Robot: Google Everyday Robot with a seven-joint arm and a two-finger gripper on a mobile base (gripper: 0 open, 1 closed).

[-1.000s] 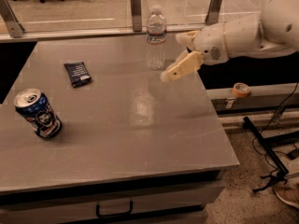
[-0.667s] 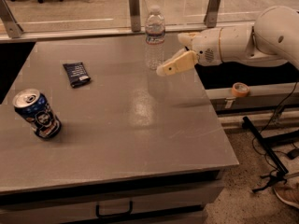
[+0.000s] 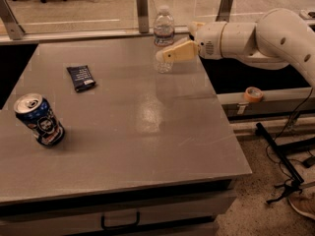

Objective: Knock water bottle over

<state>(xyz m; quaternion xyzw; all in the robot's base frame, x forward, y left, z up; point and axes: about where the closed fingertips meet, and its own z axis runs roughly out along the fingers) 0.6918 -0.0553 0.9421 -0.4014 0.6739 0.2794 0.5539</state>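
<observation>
Pincer (image 3: pixel 165 55) tip at upright water bottle (image 3: pixel 163 31) side

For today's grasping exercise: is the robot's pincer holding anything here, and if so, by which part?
Nothing appears to be held. The pincer reaches in from the right at the upright water bottle's side, at its lower half.

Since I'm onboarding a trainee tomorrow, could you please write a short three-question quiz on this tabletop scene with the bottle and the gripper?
1. True or false: the water bottle stands upright near the far edge of the table.
2. Which thing is nearest the gripper? A) the drink can B) the dark packet C) the water bottle
3. Fill in: in the camera view, the gripper reaches towards the bottle from the picture's ___ side.

Key: 1 true; 2 C; 3 right.
</observation>
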